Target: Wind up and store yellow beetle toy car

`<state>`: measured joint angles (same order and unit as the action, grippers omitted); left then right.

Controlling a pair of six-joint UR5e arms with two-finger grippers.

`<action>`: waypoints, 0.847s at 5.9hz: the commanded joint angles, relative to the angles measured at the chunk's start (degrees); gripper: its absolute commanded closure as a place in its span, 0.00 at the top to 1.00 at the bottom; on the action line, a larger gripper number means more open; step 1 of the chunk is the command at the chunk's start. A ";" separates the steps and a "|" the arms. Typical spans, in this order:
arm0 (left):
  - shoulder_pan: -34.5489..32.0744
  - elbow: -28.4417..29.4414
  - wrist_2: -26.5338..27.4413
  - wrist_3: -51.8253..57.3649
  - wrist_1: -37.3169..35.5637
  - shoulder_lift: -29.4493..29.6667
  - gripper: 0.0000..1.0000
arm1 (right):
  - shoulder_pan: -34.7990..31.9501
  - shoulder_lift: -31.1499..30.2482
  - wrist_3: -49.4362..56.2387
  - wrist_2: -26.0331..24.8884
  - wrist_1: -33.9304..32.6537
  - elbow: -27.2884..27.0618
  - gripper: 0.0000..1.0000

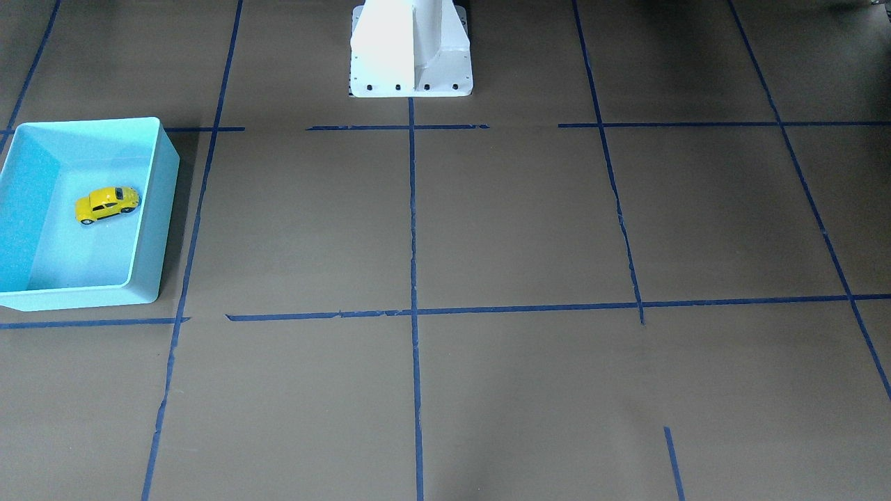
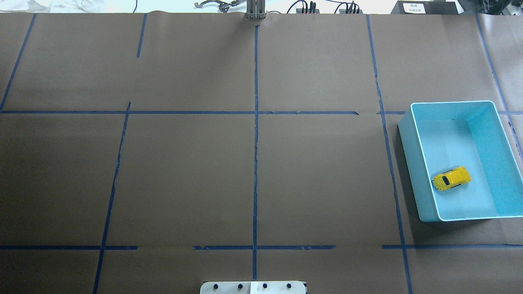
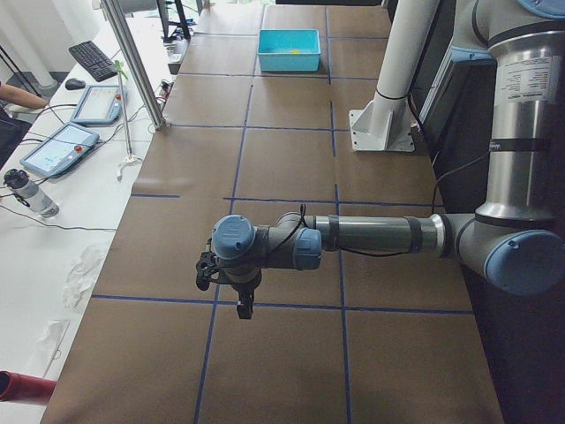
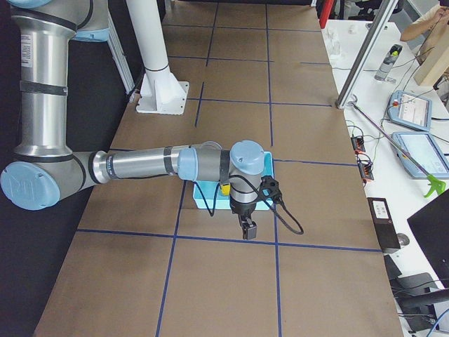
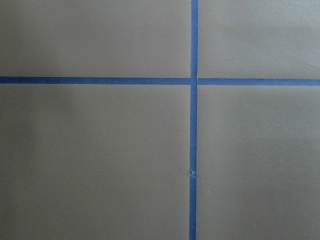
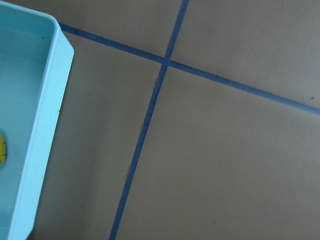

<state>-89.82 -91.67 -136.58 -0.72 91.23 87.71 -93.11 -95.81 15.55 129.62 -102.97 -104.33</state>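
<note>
The yellow beetle toy car (image 1: pixel 106 204) (image 2: pixel 451 178) rests on its wheels inside the light blue bin (image 1: pixel 161 209) (image 2: pixel 412 163), near the wall closest to the robot. A sliver of the car (image 6: pixel 1 149) shows at the edge of the right wrist view, beside the bin's wall (image 6: pixel 45 130). My right gripper (image 4: pixel 249 230) hangs above the table just outside the bin (image 4: pixel 208 202), its arm hiding most of it. My left gripper (image 3: pixel 244 307) hovers over bare paper far from the bin (image 3: pixel 289 62). Whether either gripper is open or shut I cannot tell.
Brown paper with blue tape lines (image 2: pixel 255 163) covers the table. The white robot base (image 1: pixel 411 56) stands at the table's near edge. Tablets (image 3: pixel 57 146), a keyboard (image 3: pixel 93 60) and cables lie on the side bench, where a person's arm (image 3: pixel 18 95) shows.
</note>
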 commanded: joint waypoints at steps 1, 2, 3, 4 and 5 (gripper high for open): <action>0.00 0.00 0.00 -0.07 0.00 0.00 1.00 | -1.64 -0.08 -16.78 5.62 -5.29 0.01 1.00; 0.00 0.00 0.00 -0.07 0.00 0.00 1.00 | -1.64 -0.43 -20.87 5.56 -4.52 -0.25 1.00; 0.00 0.00 0.00 -0.07 0.09 0.00 1.00 | -1.64 -0.69 -20.82 5.30 1.58 1.74 1.00; 0.09 0.00 0.00 -0.07 0.09 0.09 1.00 | -1.64 -1.74 -21.00 5.30 11.47 6.64 1.00; 0.18 0.00 0.00 -0.07 0.00 0.27 1.00 | -1.64 -1.32 -21.00 4.95 14.79 7.99 1.00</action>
<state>-89.72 -91.67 -136.58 -0.79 91.29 87.85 -94.74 -97.16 -5.30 134.81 -93.05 -98.48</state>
